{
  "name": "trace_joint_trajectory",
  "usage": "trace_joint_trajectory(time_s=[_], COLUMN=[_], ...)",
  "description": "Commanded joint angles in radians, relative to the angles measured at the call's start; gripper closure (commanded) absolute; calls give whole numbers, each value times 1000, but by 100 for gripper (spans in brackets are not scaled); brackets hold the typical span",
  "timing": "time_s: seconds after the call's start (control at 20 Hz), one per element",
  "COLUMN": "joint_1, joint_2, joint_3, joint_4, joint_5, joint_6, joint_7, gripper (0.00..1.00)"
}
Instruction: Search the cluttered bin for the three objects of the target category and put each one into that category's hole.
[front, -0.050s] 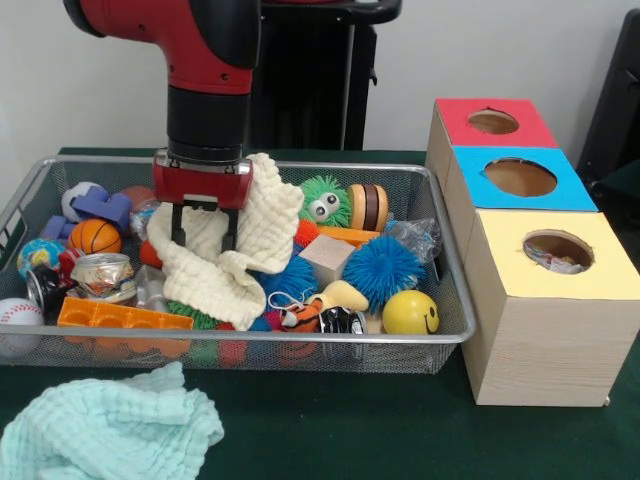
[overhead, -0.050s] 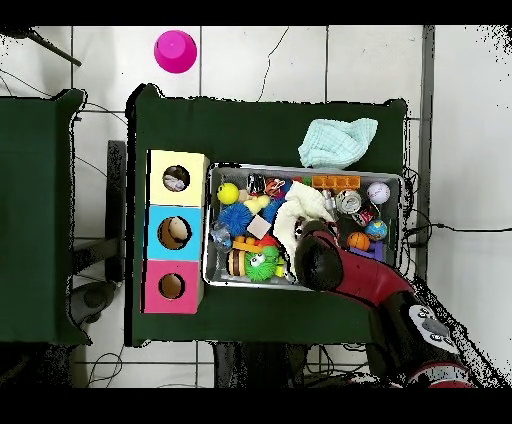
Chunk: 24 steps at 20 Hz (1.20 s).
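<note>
A wire bin (front, -0.050s: 455, 330) holds a jumble of toys. On top lies a cream cloth (front, -0.050s: 250, 240), partly draped over them. My gripper (front, -0.050s: 204, 240) hangs over the cloth's left part. It is open, its two black fingers (front, -0.050s: 178, 225) spread with cloth showing between them. Around the cloth are a green fuzzy toy (front, -0.050s: 325, 200), a blue spiky ball (front, -0.050s: 383, 270), a yellow smiley ball (front, -0.050s: 410, 312), a basketball (front, -0.050s: 95, 237) and a wooden cube (front, -0.050s: 327, 258). In the overhead view the arm (overhead, -0.050s: 335, 268) covers the gripper, and the cloth (overhead, -0.050s: 300, 212) shows beside it.
Three boxes with holes stand beside the bin: red (front, -0.050s: 530, 130), blue (front, -0.050s: 575, 190) and yellow (front, -0.050s: 610, 265), the yellow hole with something inside. A mint cloth (front, -0.050s: 110, 430) lies on the table before the bin. A pink cup (overhead, -0.050s: 175, 50) stands off the table.
</note>
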Motion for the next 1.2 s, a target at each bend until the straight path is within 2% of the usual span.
trace_joint_trajectory(time_s=[0.05, 0.6, 0.75, 0.9, 1.05, 1.2], joint_1=[-7, -10, -1, -18, -26, -28], joint_2=[22, 10, -73, -167, -196, -198], joint_3=[80, 84, 69, 79, 88, 100], joint_4=[26, 26, 20, -13, -52, -74], joint_5=[-53, -59, -37, -36, -31, -32], joint_6=[122, 128, 223, 362, 439, 475], joint_7=[75, 71, 47, -30, -52, -45], gripper=[0, 0, 0, 0, 0, 0])
